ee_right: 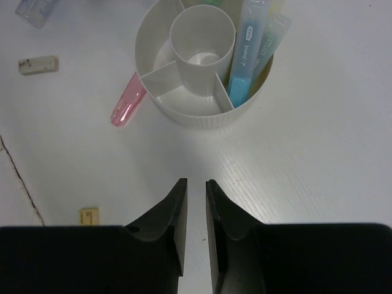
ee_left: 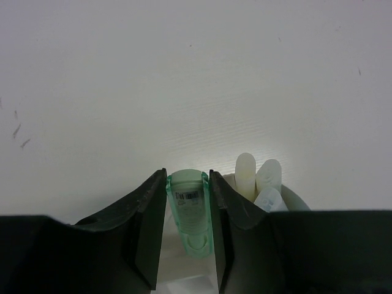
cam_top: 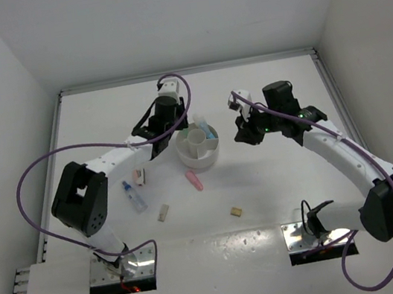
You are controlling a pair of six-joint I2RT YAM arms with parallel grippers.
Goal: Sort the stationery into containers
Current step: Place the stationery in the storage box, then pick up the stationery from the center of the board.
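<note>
White table [cam_top: 277,179], white walls [cam_top: 160,17]; left end effector [ee_left: 188,179] seemingly grips green marker [ee_left: 190,214]; right end effector [ee_right: 196,185] narrowly parted.

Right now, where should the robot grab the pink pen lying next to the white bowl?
I'd grab the pink pen around its middle, coming straight down from above. It lies flat on the table, so put the right fingers across its thin sides. One end sits close to the bowl, so stay nearer the free end.
</note>
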